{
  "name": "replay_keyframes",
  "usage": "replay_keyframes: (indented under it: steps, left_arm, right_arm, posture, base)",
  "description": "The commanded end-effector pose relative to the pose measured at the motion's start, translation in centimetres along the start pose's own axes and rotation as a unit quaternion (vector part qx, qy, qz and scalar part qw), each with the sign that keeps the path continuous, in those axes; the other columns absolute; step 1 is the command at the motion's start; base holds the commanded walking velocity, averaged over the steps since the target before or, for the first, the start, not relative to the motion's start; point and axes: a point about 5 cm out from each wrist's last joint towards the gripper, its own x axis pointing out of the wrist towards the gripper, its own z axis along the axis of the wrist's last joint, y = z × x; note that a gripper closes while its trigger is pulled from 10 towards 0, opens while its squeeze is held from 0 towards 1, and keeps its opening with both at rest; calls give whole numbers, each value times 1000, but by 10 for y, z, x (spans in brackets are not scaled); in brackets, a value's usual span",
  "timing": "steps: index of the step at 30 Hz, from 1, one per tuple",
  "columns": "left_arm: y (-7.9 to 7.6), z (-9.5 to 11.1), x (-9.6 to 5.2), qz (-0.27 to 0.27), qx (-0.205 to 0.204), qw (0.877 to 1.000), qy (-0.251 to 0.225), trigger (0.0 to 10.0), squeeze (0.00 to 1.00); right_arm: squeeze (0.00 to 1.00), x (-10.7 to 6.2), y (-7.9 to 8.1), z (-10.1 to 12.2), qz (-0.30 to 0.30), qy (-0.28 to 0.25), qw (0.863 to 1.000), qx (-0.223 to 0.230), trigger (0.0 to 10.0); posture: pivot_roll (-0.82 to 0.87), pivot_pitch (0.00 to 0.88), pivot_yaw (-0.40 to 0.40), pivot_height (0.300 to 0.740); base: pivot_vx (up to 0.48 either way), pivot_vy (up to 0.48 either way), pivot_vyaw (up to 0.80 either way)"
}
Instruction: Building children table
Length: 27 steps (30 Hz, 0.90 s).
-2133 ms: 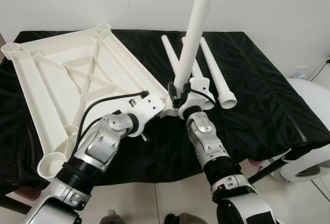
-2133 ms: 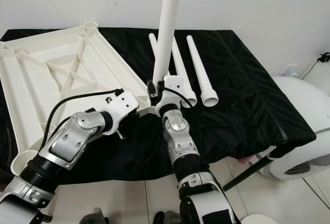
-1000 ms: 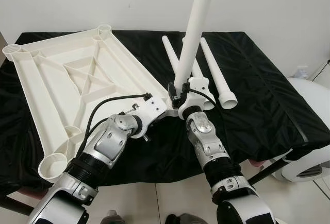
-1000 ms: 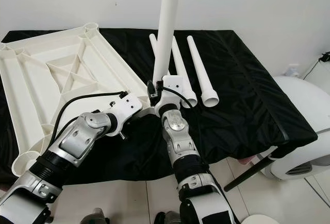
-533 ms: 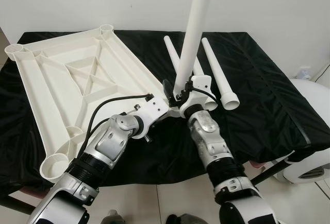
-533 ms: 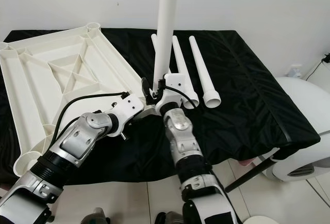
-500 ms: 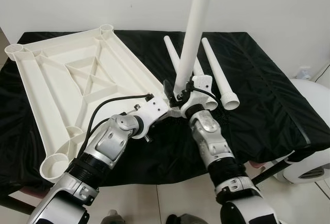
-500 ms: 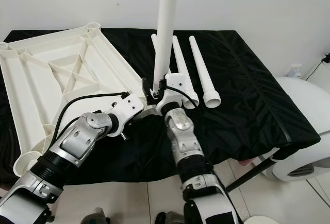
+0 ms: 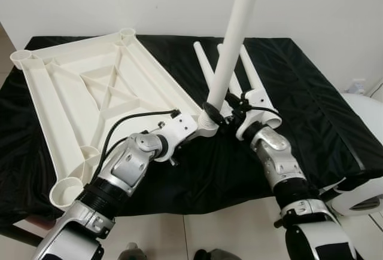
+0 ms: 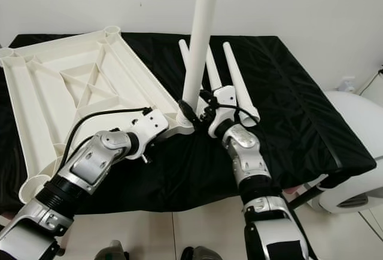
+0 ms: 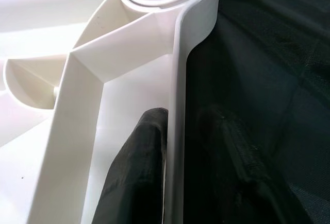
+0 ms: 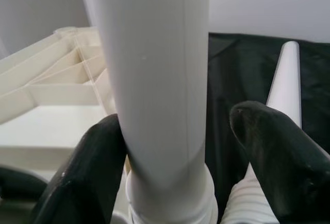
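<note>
Right pincer (image 12: 175, 152) around upright leg (image 9: 236, 45)

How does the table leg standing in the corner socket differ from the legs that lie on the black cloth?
The standing leg rises nearly upright from the tabletop's corner; the spare legs lie flat on the cloth. The right pincer has its fingers around the standing leg; nothing touches the spare legs. All are white tapered tubes.

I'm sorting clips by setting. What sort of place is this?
Probably a plain indoor room used as a work area: bare white wall, black-covered table, tiled floor.
</note>
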Motion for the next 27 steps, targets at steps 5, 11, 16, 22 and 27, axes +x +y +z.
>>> replay_keyframes:
  steps: [5,11,16,22,27]
  left_arm:
    - [-3,-8,2,-11,0,1000,18,10000,0]
    - [-4,-8,1,-11,2,1000,17,10000,0]
    - [-4,-7,1,-11,3,1000,16,10000,0]
    - [-4,-7,2,-13,5,1000,15,10000,0]
    - [-5,-6,2,-13,8,1000,14,10000,0]
  right_arm:
    - [0,-6,-8,-7,16,22,1000,9,10000]
    - [0,-2,-13,-6,28,32,999,6,10000]
    - [0,3,-14,-4,31,28,999,5,10000]
    - [0,10,-9,-5,37,24,999,6,10000]
    - [0,16,-2,-8,40,22,999,15,6824]
  posture:
    - [30,0,-51,740]
    - [34,0,-52,740]
    - [32,0,-50,740]
    - [33,0,-49,740]
    - [33,0,-49,740]
  base:
    - [0,0,0]
    - [0,0,0]
    - [0,0,0]
    - [0,0,0]
    - [0,0,0]
